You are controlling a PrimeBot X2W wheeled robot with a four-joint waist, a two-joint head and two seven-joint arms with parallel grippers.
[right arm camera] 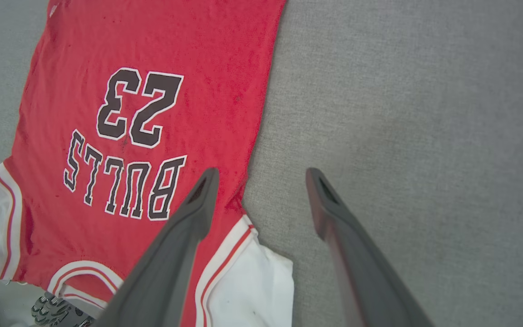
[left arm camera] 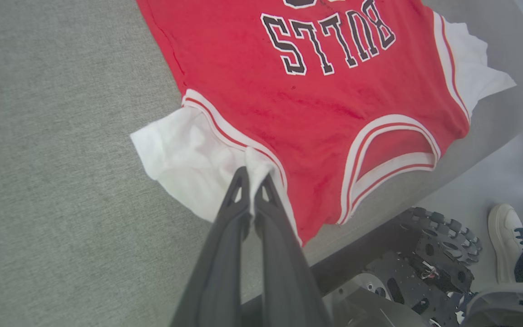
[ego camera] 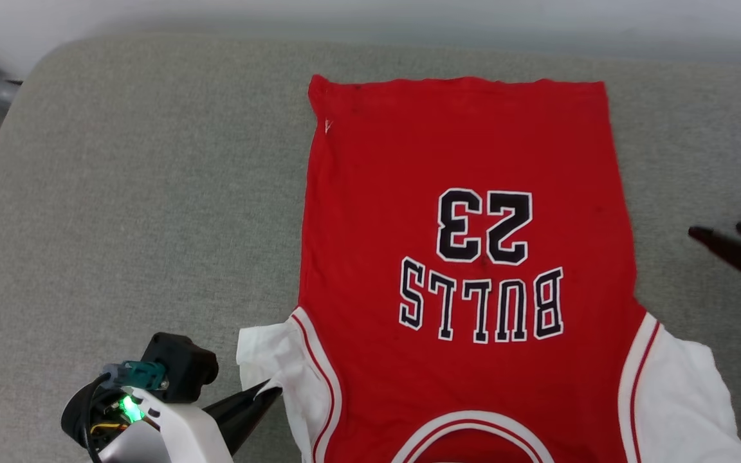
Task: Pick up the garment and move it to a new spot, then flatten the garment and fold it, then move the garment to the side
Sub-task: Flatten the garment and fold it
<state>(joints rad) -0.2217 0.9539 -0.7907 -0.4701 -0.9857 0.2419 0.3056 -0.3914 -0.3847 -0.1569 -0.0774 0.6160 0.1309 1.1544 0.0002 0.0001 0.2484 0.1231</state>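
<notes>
The garment (ego camera: pixel 460 257) lies flat on the grey padded table (ego camera: pixel 126 212), print side up, its "BULLS 23" lettering upside down to me, collar at the near edge. Its white sleeves spread out at lower left and lower right. My left gripper (ego camera: pixel 272 388) is shut on a pinch of the left white sleeve (left arm camera: pixel 189 154), and the cloth rises between its fingertips (left arm camera: pixel 254 175). My right gripper (ego camera: pixel 724 235) hovers open at the right, above bare table beside the garment's right edge (right arm camera: pixel 261 113). Nothing sits between its spread fingers (right arm camera: pixel 261 175).
The grey table (right arm camera: pixel 402 113) spreads wide to the left and right of the garment. Its near edge runs just past the collar (left arm camera: pixel 379 213). Below that edge are the robot's dark base (left arm camera: pixel 434 259) and a person's white shoe (left arm camera: pixel 509 236) on the floor.
</notes>
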